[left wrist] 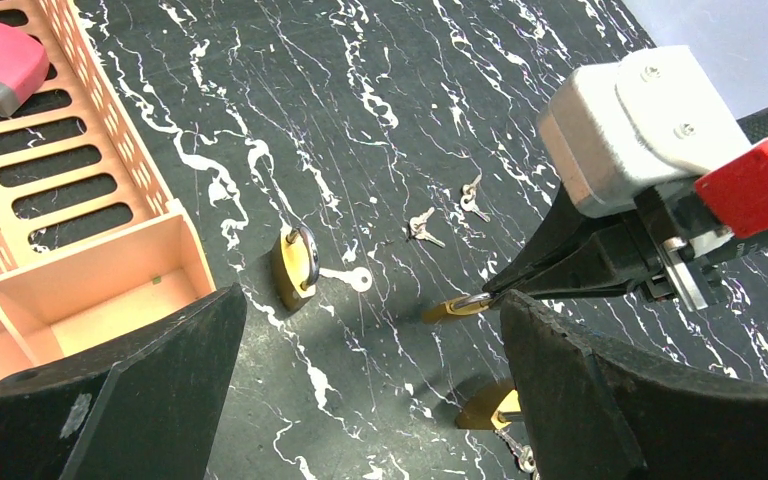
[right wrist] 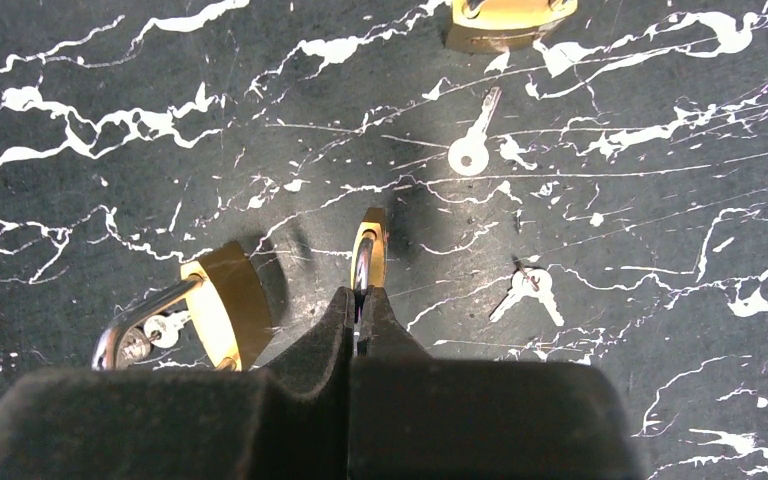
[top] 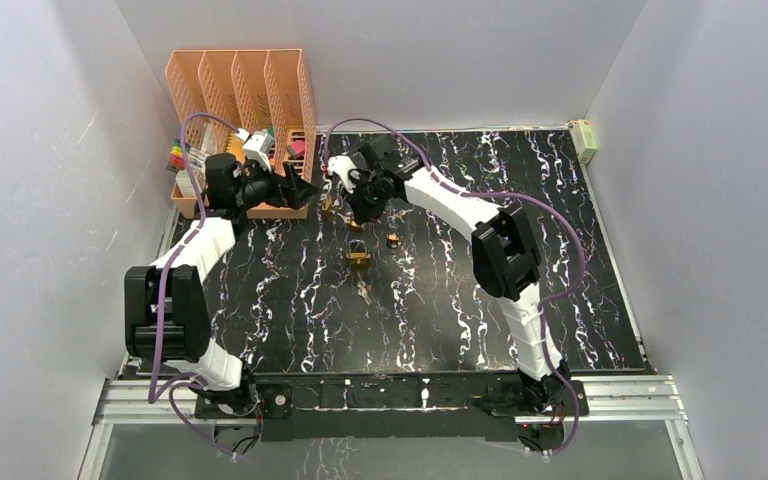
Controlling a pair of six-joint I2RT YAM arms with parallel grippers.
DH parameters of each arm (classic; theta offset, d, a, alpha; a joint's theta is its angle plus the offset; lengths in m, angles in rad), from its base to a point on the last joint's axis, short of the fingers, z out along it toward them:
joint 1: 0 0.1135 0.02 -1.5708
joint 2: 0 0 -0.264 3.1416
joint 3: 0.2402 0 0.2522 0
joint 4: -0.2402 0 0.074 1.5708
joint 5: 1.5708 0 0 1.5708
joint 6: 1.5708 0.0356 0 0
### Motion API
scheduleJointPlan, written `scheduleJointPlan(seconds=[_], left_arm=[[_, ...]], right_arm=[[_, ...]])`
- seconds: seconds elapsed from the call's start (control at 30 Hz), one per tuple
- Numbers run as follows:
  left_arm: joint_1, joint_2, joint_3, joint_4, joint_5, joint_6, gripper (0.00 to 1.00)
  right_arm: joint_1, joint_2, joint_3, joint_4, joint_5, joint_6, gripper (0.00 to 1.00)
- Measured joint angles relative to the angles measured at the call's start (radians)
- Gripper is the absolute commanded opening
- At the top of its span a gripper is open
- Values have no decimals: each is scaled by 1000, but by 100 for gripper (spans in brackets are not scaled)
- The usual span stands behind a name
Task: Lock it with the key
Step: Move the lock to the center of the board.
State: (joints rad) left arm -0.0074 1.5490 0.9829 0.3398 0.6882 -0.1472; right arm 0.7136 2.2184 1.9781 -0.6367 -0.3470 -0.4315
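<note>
Right wrist, right gripper (right wrist: 362, 300): tips pressed together on the shackle of the small lock (right wrist: 369, 250), a thin pinch at the very ends.
Right wrist, small lock: brass, seen edge-on, body pointing away from the tips and low on the mat (right wrist: 660, 400). Whether its shackle is clicked in, I cannot tell.
Right wrist, why held so: likely so that body and keyhole stay free for a key.
Right wrist, open lock (right wrist: 222, 315): just left of the small lock. It is bigger and brass, with its steel shackle swung out and a key bunch (right wrist: 155, 330) under that shackle.
Right wrist, single key (right wrist: 472, 148): beyond the small lock and a little right, lying flat and apart from it. It is silver with a round head.
Right wrist, third lock (right wrist: 510, 14): farther beyond the small lock, cut by the frame's top.
Right wrist, key pair (right wrist: 526, 286): right of the small lock, flat.
Left wrist, left gripper (left wrist: 372, 310): fingers spread wide with nothing between them, aimed at the small lock. It probably stands ready to fetch a key or steady the body.
Left wrist, small lock: tilted, hanging from the right tips, its lower end at the mat.
Left wrist, rack (left wrist: 160, 255): well left of the small lock, orange.
Top external, small lock: under the right gripper and mostly hidden, with the rack to its left and the left gripper between them.
</note>
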Motion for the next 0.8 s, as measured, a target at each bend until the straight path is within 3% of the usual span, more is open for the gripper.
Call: scheduleJointPlan(seconds=[0.73, 0.8], left_arm=[[0, 2, 1, -6, -1, 8, 98], [0, 2, 1, -6, -1, 9, 98]], right_arm=[[0, 61, 0, -43, -33, -59, 0], [0, 61, 0, -41, -40, -62, 6]])
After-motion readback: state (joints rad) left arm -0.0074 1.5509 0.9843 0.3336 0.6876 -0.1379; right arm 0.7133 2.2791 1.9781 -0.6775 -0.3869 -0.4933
